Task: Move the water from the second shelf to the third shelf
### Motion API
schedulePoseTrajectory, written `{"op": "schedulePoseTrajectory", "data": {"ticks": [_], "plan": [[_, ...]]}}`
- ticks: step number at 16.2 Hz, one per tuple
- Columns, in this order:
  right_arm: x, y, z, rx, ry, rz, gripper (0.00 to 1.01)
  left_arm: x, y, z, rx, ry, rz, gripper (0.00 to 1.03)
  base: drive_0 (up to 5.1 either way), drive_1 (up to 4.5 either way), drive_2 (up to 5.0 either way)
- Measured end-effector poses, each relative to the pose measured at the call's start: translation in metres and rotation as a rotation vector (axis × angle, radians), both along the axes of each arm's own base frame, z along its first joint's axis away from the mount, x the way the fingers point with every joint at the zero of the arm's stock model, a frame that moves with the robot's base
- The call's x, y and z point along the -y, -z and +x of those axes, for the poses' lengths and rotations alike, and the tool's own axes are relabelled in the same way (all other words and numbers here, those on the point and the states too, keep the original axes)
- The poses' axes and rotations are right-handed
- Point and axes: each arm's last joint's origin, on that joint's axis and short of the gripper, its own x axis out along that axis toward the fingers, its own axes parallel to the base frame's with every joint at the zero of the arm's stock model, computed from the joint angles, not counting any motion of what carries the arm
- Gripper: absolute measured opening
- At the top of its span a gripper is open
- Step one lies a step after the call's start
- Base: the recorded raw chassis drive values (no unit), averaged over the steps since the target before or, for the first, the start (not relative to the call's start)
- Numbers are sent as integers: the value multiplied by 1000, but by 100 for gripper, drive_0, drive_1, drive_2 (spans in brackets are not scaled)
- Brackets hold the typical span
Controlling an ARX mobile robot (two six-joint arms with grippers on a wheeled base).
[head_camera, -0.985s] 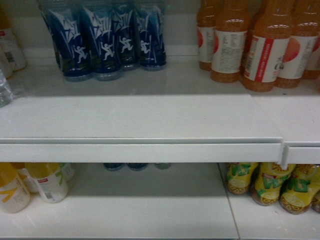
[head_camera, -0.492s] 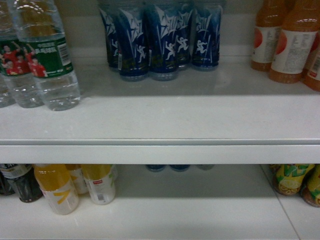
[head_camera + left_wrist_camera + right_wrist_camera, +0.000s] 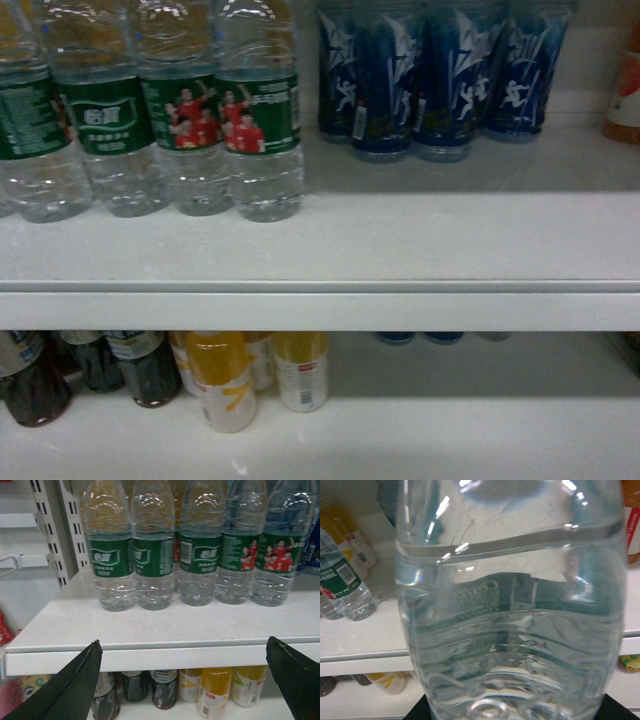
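Now shows four green-labelled water bottles on the upper shelf (image 3: 330,300) at head-view left, where half a second ago only two stood at the edge; blue-wrapped bottles (image 3: 440,80) pushed to upper right, orange bottles almost out of view. Below, dark cola bottles (image 3: 150,365) and yellow juice bottles (image 3: 225,380) more fully in sight. Fills the right wrist view: the water (image 3: 512,610), a clear ribbed bottle, green label seen through from behind with mirrored lettering, close against the camera in front of the shelving. Right gripper (image 3: 512,712) only a dark base beneath the bottle; cannot tell whether clamped on it. Left gripper (image 3: 190,680) spread wide, fingers (image 3: 70,690) dark at the lower corners, holding nothing, before a row of five such bottles (image 3: 200,550) standing side by side.
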Motion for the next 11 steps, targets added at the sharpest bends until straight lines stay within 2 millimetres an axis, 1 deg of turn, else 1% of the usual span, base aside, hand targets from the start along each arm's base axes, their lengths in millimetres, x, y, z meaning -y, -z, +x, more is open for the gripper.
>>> {"op": "schedulePoseTrajectory", "data": {"ticks": [5, 11], "plan": [[0, 0, 0, -1, 0, 0, 39, 0, 0, 0, 0, -1, 0, 98, -490, 241, 241], [0, 0, 0, -3, 0, 0, 39, 0, 0, 0, -1, -1, 0, 98, -406, 201, 201]]}}
